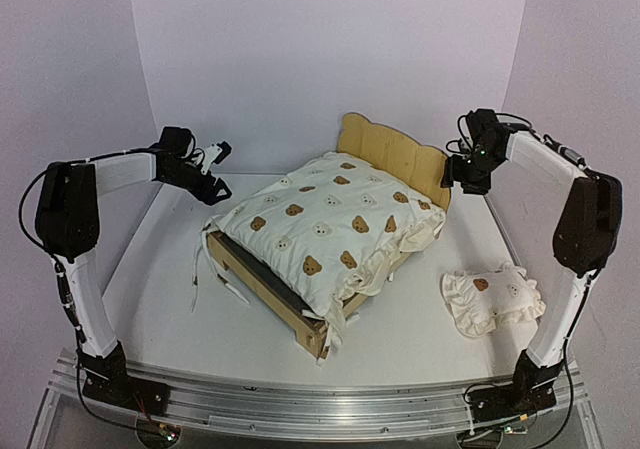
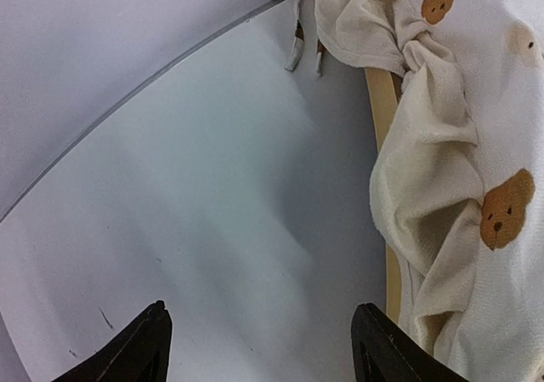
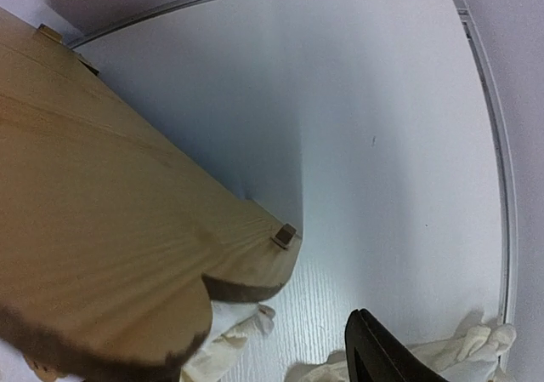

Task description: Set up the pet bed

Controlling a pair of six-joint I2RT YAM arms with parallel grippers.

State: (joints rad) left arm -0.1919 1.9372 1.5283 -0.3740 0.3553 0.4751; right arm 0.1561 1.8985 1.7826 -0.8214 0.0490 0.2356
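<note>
tabletop (image 1: 420,339): white, walled in pale lilac.
pillow (image 1: 492,299): lower right, off the bed; placing it looks left to do.
pet bed (image 1: 395,154): centre, cushion (image 1: 330,224) already laid on it.
left gripper (image 2: 259,331): upper left, jaws apart, empty.
right gripper (image 1: 452,177): upper right by the bed's head, jaws apart, empty.

Plain pale lilac-white wall panels (image 1: 300,49) fill the upper half of the top view, meeting in soft corners at upper left and upper right. Below them lies a smooth white tabletop (image 1: 140,269), evenly lit with faint shadows. A ribbed silver aluminium rail (image 1: 320,409) runs along the bottom edge.
</note>
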